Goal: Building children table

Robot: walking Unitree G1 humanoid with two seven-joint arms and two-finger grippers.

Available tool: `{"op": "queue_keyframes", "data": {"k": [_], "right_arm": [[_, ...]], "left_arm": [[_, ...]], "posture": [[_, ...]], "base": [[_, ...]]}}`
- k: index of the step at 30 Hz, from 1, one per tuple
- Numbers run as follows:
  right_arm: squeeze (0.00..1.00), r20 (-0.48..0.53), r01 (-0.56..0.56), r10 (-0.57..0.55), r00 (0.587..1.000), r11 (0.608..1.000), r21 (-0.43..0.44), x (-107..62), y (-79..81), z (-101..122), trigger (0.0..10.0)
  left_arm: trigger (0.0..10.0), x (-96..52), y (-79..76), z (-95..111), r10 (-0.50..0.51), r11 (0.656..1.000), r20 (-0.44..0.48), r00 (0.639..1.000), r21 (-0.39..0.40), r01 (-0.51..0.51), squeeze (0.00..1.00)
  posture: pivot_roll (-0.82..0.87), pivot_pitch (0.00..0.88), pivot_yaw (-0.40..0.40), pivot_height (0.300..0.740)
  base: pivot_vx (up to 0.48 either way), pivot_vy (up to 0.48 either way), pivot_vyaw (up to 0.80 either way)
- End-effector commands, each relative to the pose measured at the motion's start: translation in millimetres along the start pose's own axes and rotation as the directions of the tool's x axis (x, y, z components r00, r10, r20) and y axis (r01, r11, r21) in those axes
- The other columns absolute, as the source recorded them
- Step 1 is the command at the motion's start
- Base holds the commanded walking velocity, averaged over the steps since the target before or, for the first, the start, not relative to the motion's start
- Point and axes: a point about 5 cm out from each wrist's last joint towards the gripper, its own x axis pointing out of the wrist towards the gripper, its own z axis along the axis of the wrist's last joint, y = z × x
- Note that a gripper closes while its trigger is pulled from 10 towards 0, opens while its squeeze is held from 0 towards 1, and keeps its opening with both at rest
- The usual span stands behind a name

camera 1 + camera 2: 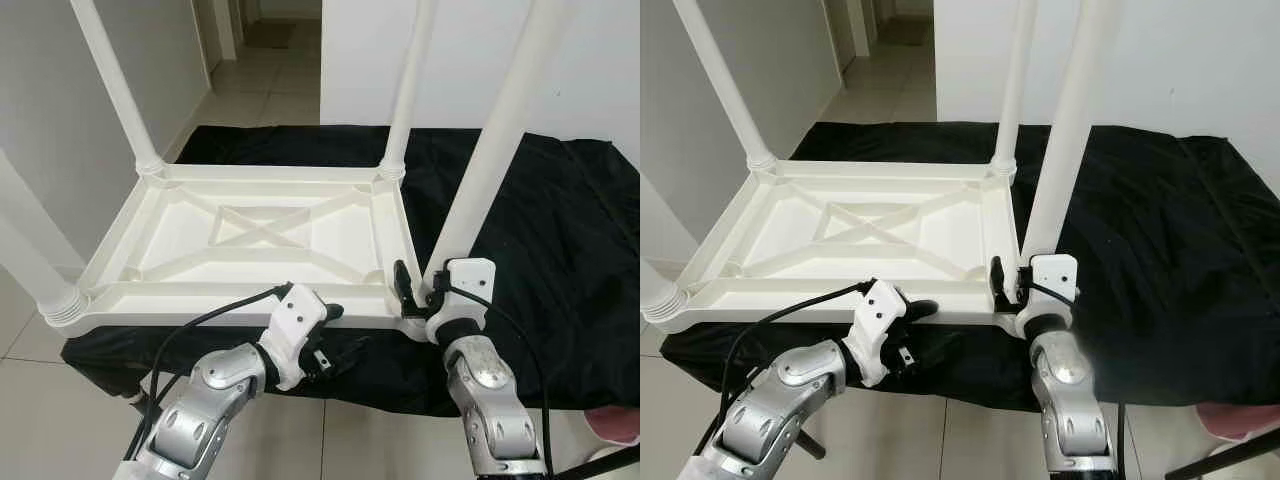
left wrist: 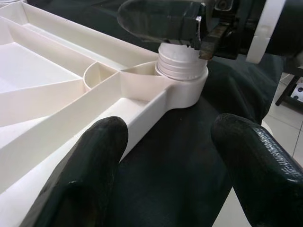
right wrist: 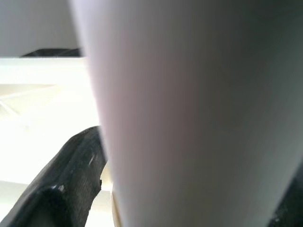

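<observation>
The white children table (image 1: 260,235) lies upside down on a black cloth (image 1: 540,230) on a raised surface, with its legs pointing up. The right gripper (image 1: 418,285) is at the near right corner of the table. Its fingers (image 1: 402,283) are open around the bottom of the near right leg (image 1: 490,160), just above the socket (image 2: 182,78). The left gripper (image 1: 335,345) waits just beside the table's near edge. Its fingers (image 2: 90,175) are spread wide and hold nothing.

The leg could go wrong from here. It is long and tall, so a small push low down could tip it sideways. Then it might jam in the socket or pop out. The table could also slide on the cloth, because nothing is holding it.
</observation>
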Motion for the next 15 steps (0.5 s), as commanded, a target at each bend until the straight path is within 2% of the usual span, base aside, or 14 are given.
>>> {"op": "queue_keyframes", "data": {"k": [1, 8, 15], "right_arm": [[0.0, -0.008, -0.033, 0.033, 0.999, 0.999, 0.005, 4.1, 0.2, -2.2, 10.0], [0.0, 0.013, -0.162, 0.161, 0.987, 0.986, 0.04, 6.3, 7.9, -1.7, 10.0], [0.0, 0.025, -0.185, 0.184, 0.983, 0.982, 0.03, 10.1, 1.9, 0.0, 10.0]], "left_arm": [[10.0, -2.3, 6.3, -1.2, 0.117, 0.993, 0.005, 0.993, 0.012, -0.117, 0.0], [10.0, -0.9, 6.4, 0.1, 0.137, 0.99, 0.005, 0.991, 0.021, -0.137, 0.0], [10.0, -0.7, 7.5, 0.0, 0.143, 0.989, -0.005, 0.99, 0.033, -0.143, 0.0]], "posture": [[-0.04, 0.032, 0.016, 0.74], [-0.04, 0.032, 0.019, 0.74], [-0.04, 0.032, 0.022, 0.74]], "base": [[0.0, 0.0, 0.0], [0.0, 0.0, 0.0], [0.0, 0.0, 0.0]]}}
